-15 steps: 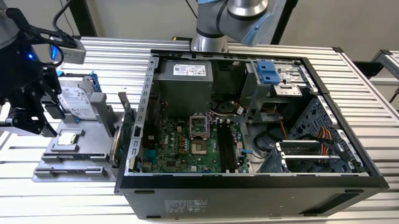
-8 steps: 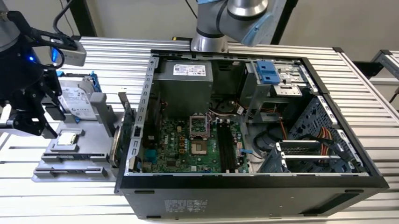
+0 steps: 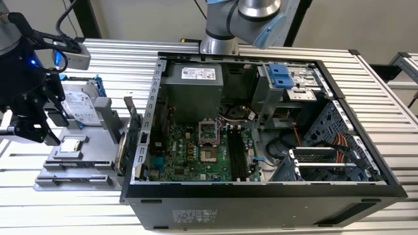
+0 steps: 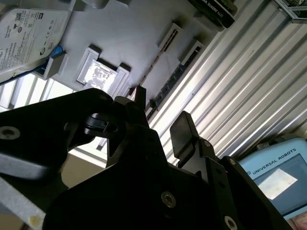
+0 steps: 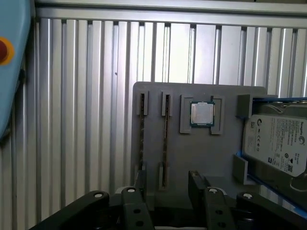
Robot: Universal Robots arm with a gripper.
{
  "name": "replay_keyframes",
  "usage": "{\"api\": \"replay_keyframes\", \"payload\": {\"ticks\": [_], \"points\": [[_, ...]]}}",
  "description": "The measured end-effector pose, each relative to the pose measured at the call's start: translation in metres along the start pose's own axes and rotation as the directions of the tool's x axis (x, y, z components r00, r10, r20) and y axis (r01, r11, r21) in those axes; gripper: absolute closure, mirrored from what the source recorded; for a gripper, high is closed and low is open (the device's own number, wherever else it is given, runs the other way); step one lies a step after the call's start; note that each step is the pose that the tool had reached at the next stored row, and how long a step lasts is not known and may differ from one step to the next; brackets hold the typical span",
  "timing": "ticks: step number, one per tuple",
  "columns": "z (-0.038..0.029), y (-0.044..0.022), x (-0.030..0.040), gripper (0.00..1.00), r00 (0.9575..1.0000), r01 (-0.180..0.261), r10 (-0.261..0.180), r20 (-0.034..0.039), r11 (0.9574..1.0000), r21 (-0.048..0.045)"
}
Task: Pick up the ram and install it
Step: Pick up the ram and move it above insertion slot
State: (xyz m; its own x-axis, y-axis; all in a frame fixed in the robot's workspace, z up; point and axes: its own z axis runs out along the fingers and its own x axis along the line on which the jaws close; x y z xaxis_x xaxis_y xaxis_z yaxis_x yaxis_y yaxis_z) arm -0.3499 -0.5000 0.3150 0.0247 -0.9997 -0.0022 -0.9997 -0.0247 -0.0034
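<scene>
Gripper (image 5: pixel 168 179) above grey tray (image 5: pixel 201 158), jaws open and empty, edge-on ram (image 5: pixel 165 139) lined between them, gaps either side.

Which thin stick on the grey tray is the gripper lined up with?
The stick beside the square chip: it lines up with the gripper's middle; the other stick is off to one side.

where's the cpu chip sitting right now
The cpu chip lies in a pocket of the gray holder at the exterior view's left, outside the computer case, near the hard drive.
</scene>
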Motion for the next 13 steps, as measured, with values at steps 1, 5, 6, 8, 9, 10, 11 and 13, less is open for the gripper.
{"api": "replay_keyframes", "payload": {"ticks": [1, 5, 6, 8, 9, 10, 11, 13], "points": [[0.0006, 0.0000, 0.0000, 0.00, 1.0000, 0.000, 0.000, 0.0000, 1.0000, -0.0001], [0.0038, -0.0001, 0.0002, 0.00, 1.0000, 0.000, 0.000, -0.0001, 1.0000, -0.0001], [0.0047, 0.0000, 0.0002, 0.00, 1.0000, 0.000, 0.000, -0.0001, 1.0000, 0.0000], [0.0067, 0.0000, 0.0002, 0.00, 1.0000, 0.000, 0.000, -0.0001, 1.0000, -0.0001], [0.0077, 0.0000, 0.0003, 0.00, 1.0000, 0.000, 0.000, -0.0001, 1.0000, -0.0001], [0.0087, 0.0000, 0.0006, 0.00, 1.0000, 0.000, 0.000, -0.0001, 1.0000, 0.0000], [0.0097, 0.0000, 0.0009, 0.00, 1.0000, 0.000, 0.000, -0.0001, 1.0000, -0.0001], [0.0112, 0.0000, 0.0016, 0.00, 1.0000, 0.000, 0.000, -0.0003, 1.0000, -0.0004]]}}
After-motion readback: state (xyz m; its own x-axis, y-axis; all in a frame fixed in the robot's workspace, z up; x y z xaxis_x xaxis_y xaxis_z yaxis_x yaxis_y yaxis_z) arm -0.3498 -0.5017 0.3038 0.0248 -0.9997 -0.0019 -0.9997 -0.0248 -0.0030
